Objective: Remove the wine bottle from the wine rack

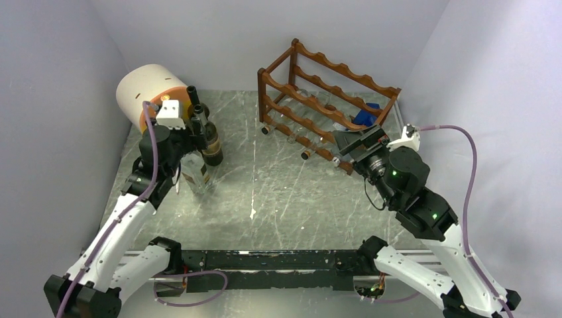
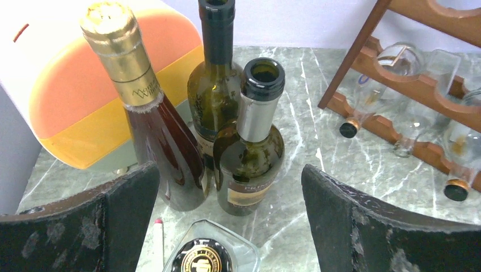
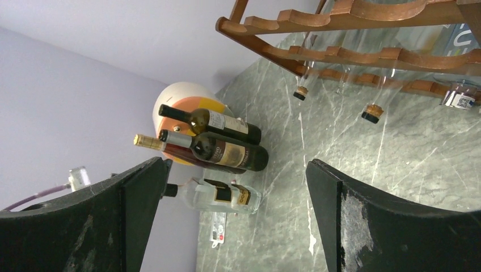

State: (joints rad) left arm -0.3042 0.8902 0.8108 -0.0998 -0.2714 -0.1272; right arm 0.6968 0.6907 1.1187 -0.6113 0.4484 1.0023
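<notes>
1. Shows left gripper (image 2: 230, 169) wide, empty, over a clear bottle (image 2: 207, 256) beside 3 standing bottles (image 2: 249, 153); could topple them on lifting askew
2. Shows right gripper (image 3: 237, 163) wide, empty, near the rack (image 1: 329, 64)
3. Finds corked bottles (image 3: 371, 111) low in rack, back right, necks outward; might slip from a shallow grip, snag rails, or drag rack

Robot lab booth, plain lilac walls (image 1: 59, 79), marble-patterned table (image 1: 285, 199), two bolted arms (image 1: 126, 218).

reddish-brown wine rack (image 1: 344, 69), grey marbled table (image 1: 278, 192)
</notes>
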